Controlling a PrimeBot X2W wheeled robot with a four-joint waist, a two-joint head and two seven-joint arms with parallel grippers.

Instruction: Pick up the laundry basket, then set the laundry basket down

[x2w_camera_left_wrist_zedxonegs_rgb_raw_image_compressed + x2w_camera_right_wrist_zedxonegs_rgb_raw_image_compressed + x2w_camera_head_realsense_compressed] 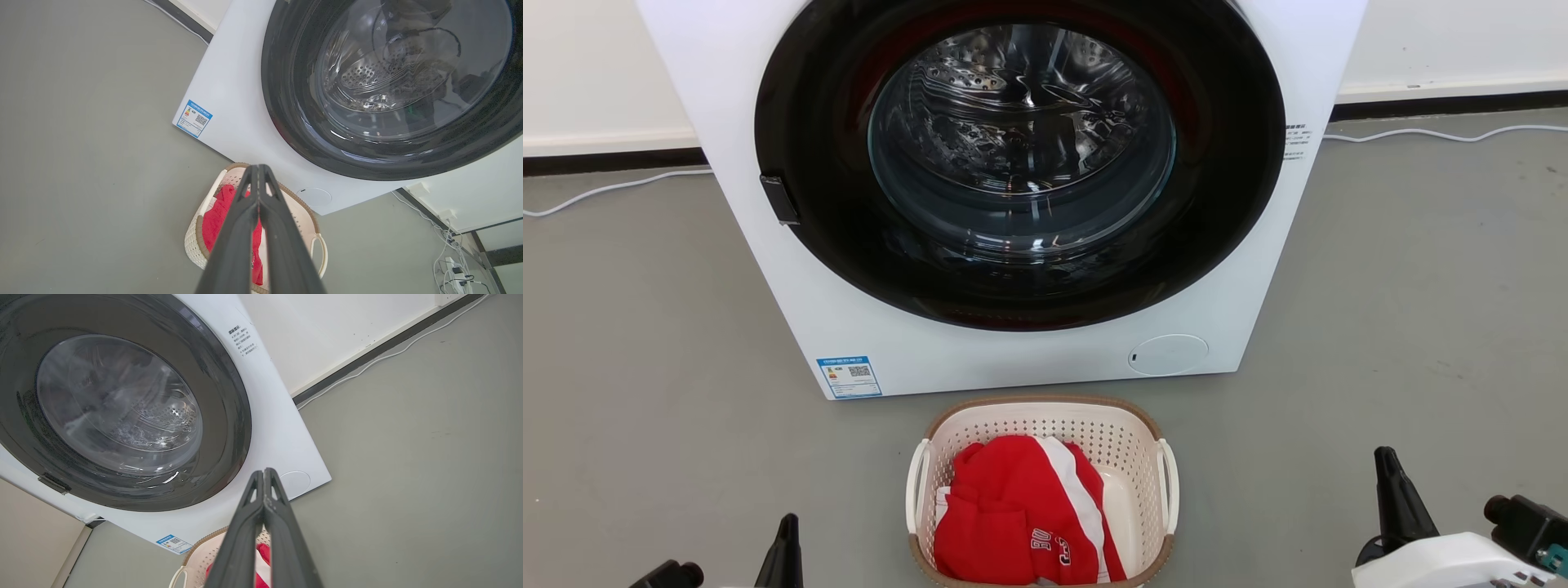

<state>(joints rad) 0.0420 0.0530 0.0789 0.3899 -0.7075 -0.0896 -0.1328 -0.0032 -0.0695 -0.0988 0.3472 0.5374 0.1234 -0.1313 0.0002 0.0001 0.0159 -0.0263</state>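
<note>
Waiting spot: the laundry basket (1094, 433) stood on the grey floor (670, 367), just before the washer (1013, 363); it lay between the left gripper (787, 527) and the right gripper (1388, 469), apart from both
Load: a red garment (1005, 506) lay heaped inside
Left gripper: fingers pressed together; empty
Right gripper: likewise pressed together; empty
Handling: probably light; the thin perforated plastic looked stiffish yet liable to flex; the cloth could slide if it tipped
Hold: the white loop handles (916, 482) seemed best; one per gripper, lifted level
</note>
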